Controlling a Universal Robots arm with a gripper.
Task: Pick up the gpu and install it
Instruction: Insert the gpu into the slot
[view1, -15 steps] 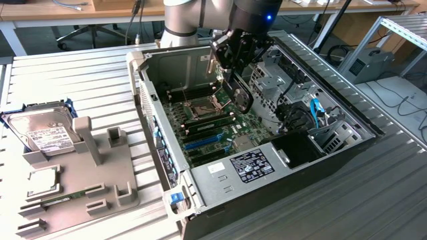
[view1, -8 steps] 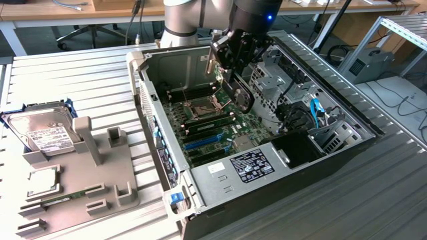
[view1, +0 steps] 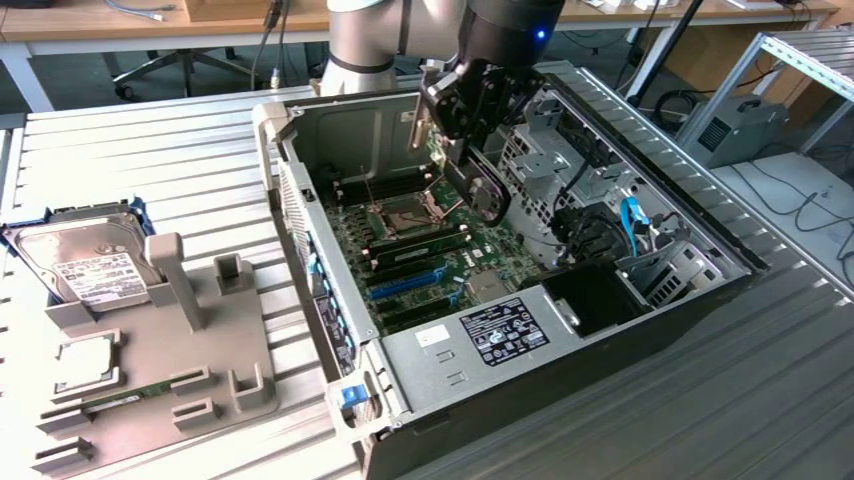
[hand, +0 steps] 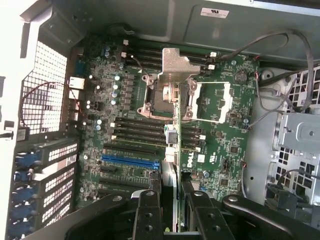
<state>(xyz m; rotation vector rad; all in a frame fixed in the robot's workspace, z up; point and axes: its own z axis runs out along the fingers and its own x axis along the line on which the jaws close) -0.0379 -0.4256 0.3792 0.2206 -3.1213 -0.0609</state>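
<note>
The gripper (view1: 461, 110) is clamped on the gpu (view1: 483, 190), and its two black fingers (hand: 148, 220) press the card from either side. The card hangs on edge below the jaws, inside the open computer case (view1: 694, 300) and above the motherboard (view1: 427, 245). It touches nothing there and is not yet seated in any slot. Holding it on edge probably keeps the thin board clear of the case walls and the drive cage (view1: 561, 160) on the way in.

In the wrist view the gpu (hand: 178, 125) shows almost edge-on, as a thin green line running from the fingers out to its silver bracket (hand: 176, 65). That line crosses over the processor socket (hand: 165, 97) and lies roughly square to the blue slot (hand: 130, 162), not along it.

Well apart from the case, toward the exterior view's left, a grey fixture (view1: 160, 420) on the slatted table (view1: 134, 160) carries a hard drive (view1: 87, 265) and a RAM stick (view1: 127, 395).

The card's connector edge cannot be made out. The fan face shows only in part in the exterior view, under the wrist. The exact spot where the pads meet the card is cut off at the wrist view's edge.
</note>
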